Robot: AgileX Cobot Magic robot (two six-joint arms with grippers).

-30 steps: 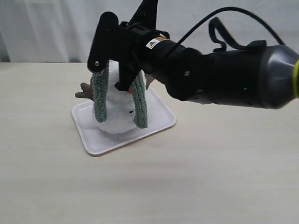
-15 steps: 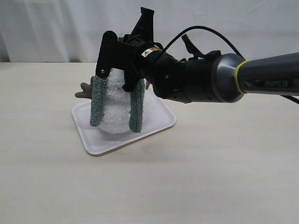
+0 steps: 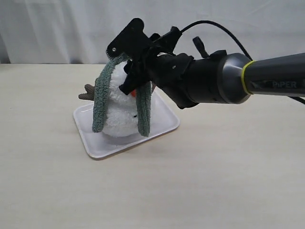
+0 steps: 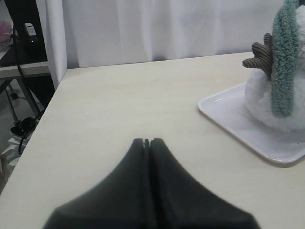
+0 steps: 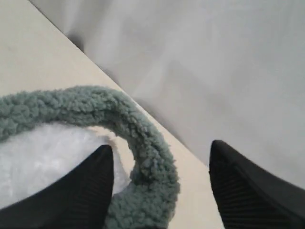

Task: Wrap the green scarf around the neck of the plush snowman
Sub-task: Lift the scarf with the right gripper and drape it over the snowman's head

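The plush snowman (image 3: 119, 112) stands upright on a white tray (image 3: 95, 143). Its orange nose (image 3: 134, 93) peeks out below my right gripper (image 3: 125, 67). The green scarf (image 3: 101, 102) arches over the snowman's upper part, and its two ends hang down the front on either side. The gripper hides whether it sits at the neck. In the right wrist view the right gripper (image 5: 162, 145) is open, and the scarf (image 5: 119, 109) curves loosely between its fingers over white plush (image 5: 43, 157). My left gripper (image 4: 148, 140) is shut and empty, well away from the snowman (image 4: 259, 90).
A brown twig arm (image 3: 87, 91) sticks out on the snowman's left. The tray's rim (image 4: 224, 114) lies on the pale wooden table. A white curtain hangs behind the table. In the left wrist view the table's edge and a dark stand (image 4: 28, 52) show off to the side.
The right gripper has opened and let go of the scarf. Its fingers have tilted up above the snowman. The scarf now rests on the snowman by itself, with its ends hanging lower.
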